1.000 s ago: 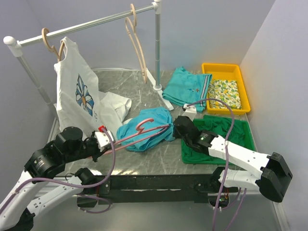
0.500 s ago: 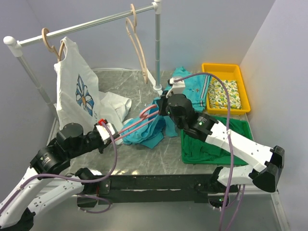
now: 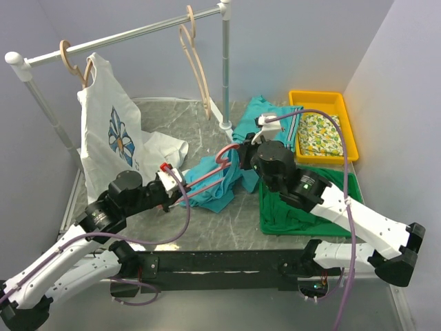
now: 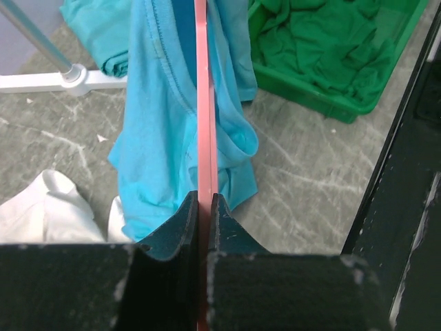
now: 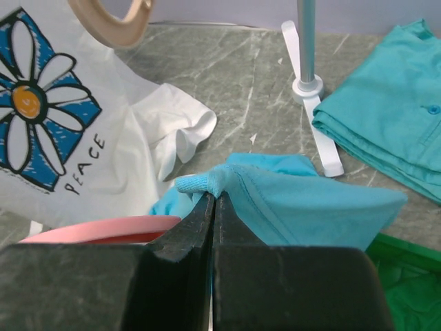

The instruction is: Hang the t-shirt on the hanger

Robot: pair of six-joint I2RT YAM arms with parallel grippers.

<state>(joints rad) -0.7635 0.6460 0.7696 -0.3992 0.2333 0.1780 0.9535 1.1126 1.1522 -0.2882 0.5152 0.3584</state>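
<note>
The turquoise t-shirt [image 3: 215,183] hangs with its lower part resting on the marble table, lifted by its collar. My right gripper [image 3: 241,158] is shut on that ribbed collar edge, and the wrist view shows the t-shirt [image 5: 310,200] pinched at the gripper [image 5: 213,196]. The pink hanger [image 3: 207,174] slants from my left gripper [image 3: 173,187] up to its hook beside the right gripper. My left gripper [image 4: 202,207] is shut on the hanger [image 4: 202,103], whose thin bar runs through the t-shirt [image 4: 155,138]. A pink curve of the hanger [image 5: 103,227] lies left of the right fingers.
A rail [image 3: 124,38] at the back carries a white flower-print top [image 3: 114,138] and beige hangers [image 3: 196,62]. A folded teal garment [image 3: 275,127] lies by the rack foot [image 3: 227,127]. A yellow tray [image 3: 348,141] and a green bin [image 3: 275,231] of green cloth stand right.
The right gripper rose from the table toward the back, lifting the t-shirt by its collar. The left gripper moved right and forward, so the hanger now points up into the shirt.
</note>
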